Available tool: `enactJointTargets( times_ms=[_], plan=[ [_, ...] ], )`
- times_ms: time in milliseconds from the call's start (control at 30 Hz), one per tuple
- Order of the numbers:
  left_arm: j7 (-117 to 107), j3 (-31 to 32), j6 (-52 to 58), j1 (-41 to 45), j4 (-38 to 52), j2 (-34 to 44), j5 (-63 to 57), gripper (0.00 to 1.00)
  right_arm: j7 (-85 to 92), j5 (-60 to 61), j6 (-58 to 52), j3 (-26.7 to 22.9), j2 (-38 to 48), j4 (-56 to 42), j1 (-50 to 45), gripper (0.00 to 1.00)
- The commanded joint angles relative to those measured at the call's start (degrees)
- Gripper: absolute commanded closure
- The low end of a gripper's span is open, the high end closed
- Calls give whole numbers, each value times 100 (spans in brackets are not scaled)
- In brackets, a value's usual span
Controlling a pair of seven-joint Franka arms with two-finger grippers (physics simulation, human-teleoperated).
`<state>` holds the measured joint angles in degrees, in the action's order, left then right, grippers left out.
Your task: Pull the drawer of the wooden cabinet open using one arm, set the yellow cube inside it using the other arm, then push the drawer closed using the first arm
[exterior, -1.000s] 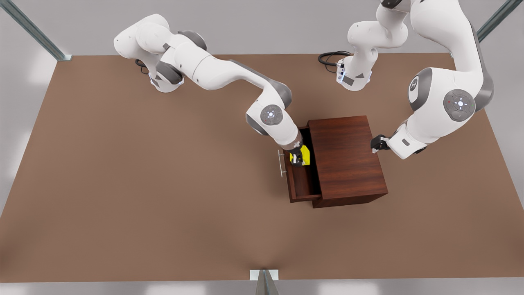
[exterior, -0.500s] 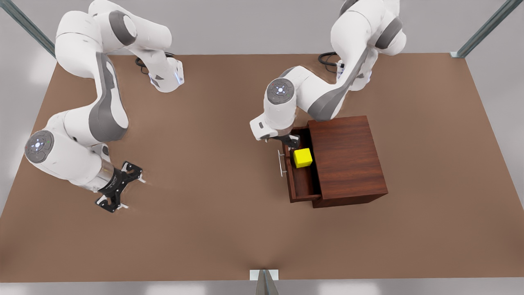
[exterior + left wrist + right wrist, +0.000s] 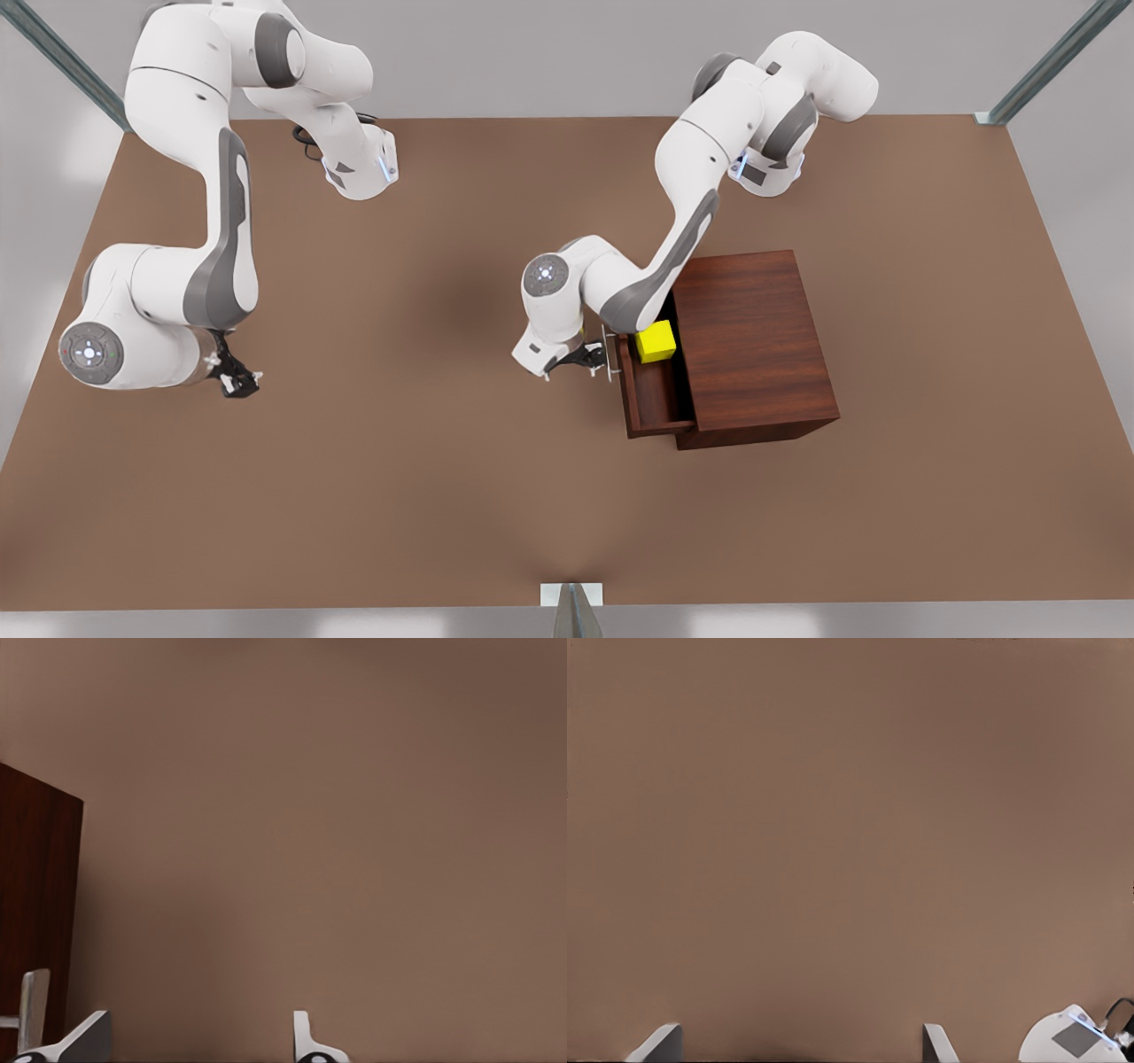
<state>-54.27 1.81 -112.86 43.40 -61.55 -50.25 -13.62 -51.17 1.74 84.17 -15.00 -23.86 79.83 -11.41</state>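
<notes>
The wooden cabinet (image 3: 753, 346) stands right of the table's middle, with its drawer (image 3: 654, 400) pulled out toward the front view's left. The yellow cube (image 3: 656, 341) lies inside the drawer near its middle, free of both grippers. My left gripper (image 3: 580, 359) (image 3: 195, 1041) is open, low over the table just outside the drawer front. The silver handle (image 3: 609, 353) (image 3: 34, 1001) is beside one fingertip (image 3: 87, 1036), not between the two. My right gripper (image 3: 235, 383) (image 3: 797, 1045) is open and waits over the table at the front view's far left.
The brown table (image 3: 399, 487) runs wide to the front and left of the cabinet. Both arm bases (image 3: 359, 168) (image 3: 766, 168) sit along the far edge, and one base (image 3: 1072, 1041) shows in the right wrist view. Metal frame posts (image 3: 571, 607) mark the table's edges.
The right gripper let go of the cube in the drawer and swung away to the far left. The left arm came from behind the cabinet and dropped beside the handle. The drawer stayed put.
</notes>
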Motion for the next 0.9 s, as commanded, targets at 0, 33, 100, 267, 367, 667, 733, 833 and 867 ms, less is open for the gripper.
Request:
enactJointTargets(
  times_ms=[0, 33, 100, 267, 367, 667, 733, 833, 867],
  plan=[
    [-2043, 4, -131, 19, -129, 6, -17, 0, 5363, 45, -199, -3, -4, -3, -1, 0],
    [-1885, 4, -157, 10, -269, 6, -17, 0, 5363, 45, -199, -3, -4, -3, -1, 0],
    [-1753, 4, -131, -7, -349, 50, -17, 0, 5354, 54, -199, -3, -13, -3, -1, 0],
    [-1068, -5, 352, -113, -384, 208, -17, 0, 5346, 54, -199, -3, -31, -3, -10, 0],
    [-848, -14, 423, -174, -393, 208, -17, 0, 5302, 45, -199, -3, -31, -3, -1, 0],
    [-277, -40, 431, -420, -744, 472, -17, 0, 5293, 45, -199, -3, -31, 6, -10, 0],
    [-92, -40, 440, -482, -867, 569, -9, 0, 5293, 45, -199, -3, -31, -3, -10, 0],
    [40, -40, 440, -587, -938, 604, -9, 0, 5302, 45, -199, -3, -31, -3, -1, 0],
    [110, -40, 440, -614, -982, 639, -9, 0, 5302, 45, -199, -3, -31, -3, -1, 0]
  ],
)
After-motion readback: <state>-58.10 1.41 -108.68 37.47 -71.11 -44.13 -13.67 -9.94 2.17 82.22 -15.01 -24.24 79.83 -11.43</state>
